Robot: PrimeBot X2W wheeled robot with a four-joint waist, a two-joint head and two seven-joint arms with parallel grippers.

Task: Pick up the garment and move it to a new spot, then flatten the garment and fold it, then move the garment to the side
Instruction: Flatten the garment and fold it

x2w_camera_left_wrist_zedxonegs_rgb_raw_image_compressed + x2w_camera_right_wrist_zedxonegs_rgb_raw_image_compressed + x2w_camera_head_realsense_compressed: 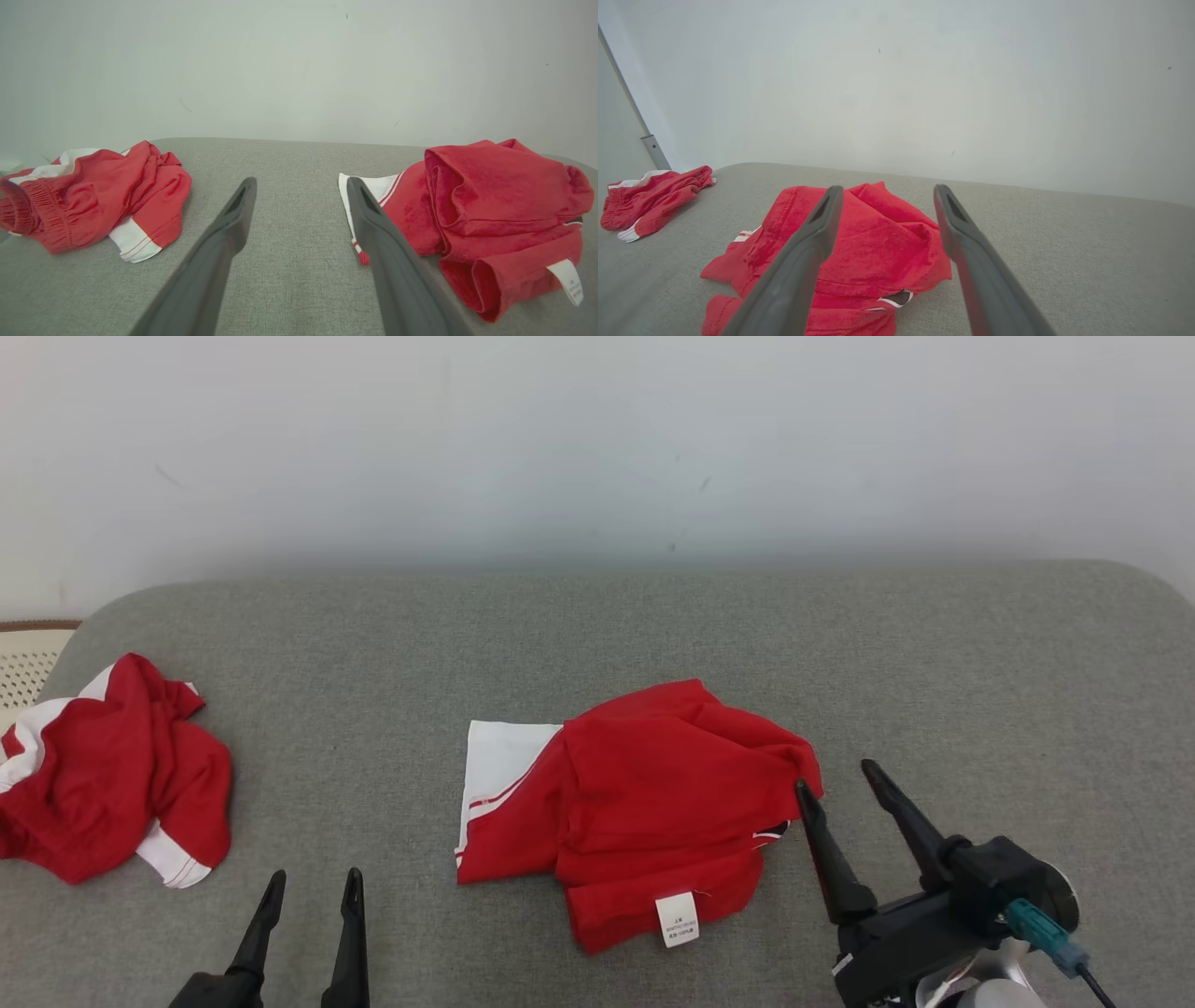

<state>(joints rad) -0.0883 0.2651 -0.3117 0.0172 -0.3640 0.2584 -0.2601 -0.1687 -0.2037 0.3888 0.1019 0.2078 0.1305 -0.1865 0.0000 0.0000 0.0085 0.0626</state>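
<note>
A red garment with a white panel (644, 803) (495, 205) (873, 242) lies loosely folded in the middle of the grey cushion, its white care label (677, 918) at the near edge. My right gripper (838, 780) (885, 193) is open just off its right edge, the left finger almost touching the cloth, nothing between the fingers. My left gripper (314, 879) (301, 186) is open low at the front left, over bare cushion between the two heaps, holding nothing.
A second red and white garment (103, 770) (88, 196) (649, 196) lies crumpled at the cushion's left end. The grey cushion (934, 672) runs back to a white wall. A woven wicker seat (28, 658) shows beyond the left edge.
</note>
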